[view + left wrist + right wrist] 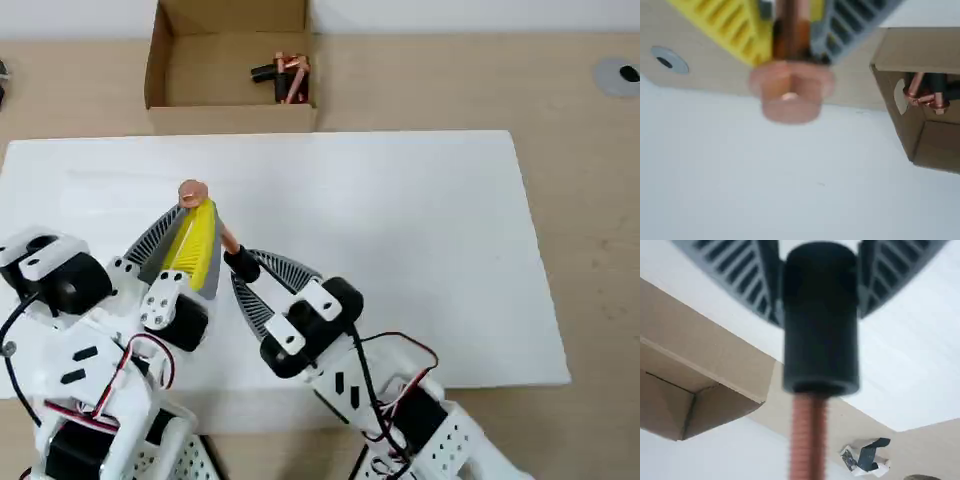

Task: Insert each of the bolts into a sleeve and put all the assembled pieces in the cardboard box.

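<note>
- Black sleeve hangs closest to the lens in the right wrist view, upper centre of the frame. The copper threaded shank of the bolt comes out of its lower end.
- Right tool, left of centre in the high view, is clenched on that sleeve, with its dark ribbed fingers on either side of it.
- Left tool, with one yellow finger and one grey, sits up and to the left of it. It is clamped on the bolt just behind the flanged head, which pokes out past the fingertips.
- In the left wrist view the bolt head sits at upper centre of the frame, above the white surface.
- The bolt runs diagonally between the two tools, with its far end inside the sleeve. How deep it sits cannot be told, but a stretch of shank is bare, so the insertion looks only partly done.
- The cardboard box stands at the top of the high view, just beyond the white surface. Several assembled pieces lie in its right-hand corner.
- No loose bolts or sleeves are visible on the surface, so this looks like the last pair. What is left is to seat the bolt fully and put the piece in the box.
</note>
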You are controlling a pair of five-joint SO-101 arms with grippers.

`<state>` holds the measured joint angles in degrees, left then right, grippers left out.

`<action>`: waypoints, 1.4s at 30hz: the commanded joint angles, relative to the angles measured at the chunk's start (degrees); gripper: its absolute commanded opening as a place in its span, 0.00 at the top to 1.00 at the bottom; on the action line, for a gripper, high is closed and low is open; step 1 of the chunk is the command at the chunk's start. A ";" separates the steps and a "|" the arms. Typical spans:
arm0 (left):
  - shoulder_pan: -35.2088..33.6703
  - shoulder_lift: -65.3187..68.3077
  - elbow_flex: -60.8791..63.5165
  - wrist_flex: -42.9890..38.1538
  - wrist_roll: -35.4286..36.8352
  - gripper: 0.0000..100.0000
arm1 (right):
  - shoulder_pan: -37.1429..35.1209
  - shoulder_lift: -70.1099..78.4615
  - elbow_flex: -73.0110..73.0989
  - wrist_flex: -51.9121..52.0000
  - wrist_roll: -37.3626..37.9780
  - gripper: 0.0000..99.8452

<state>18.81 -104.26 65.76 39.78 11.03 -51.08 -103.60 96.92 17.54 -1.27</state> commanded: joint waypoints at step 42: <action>18.46 -0.40 -14.33 42.73 -21.27 0.90 | -0.31 -6.64 -0.48 -0.35 1.93 0.99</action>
<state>36.57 -104.44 54.15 80.04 -8.31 -50.90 -103.60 96.92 17.63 -0.66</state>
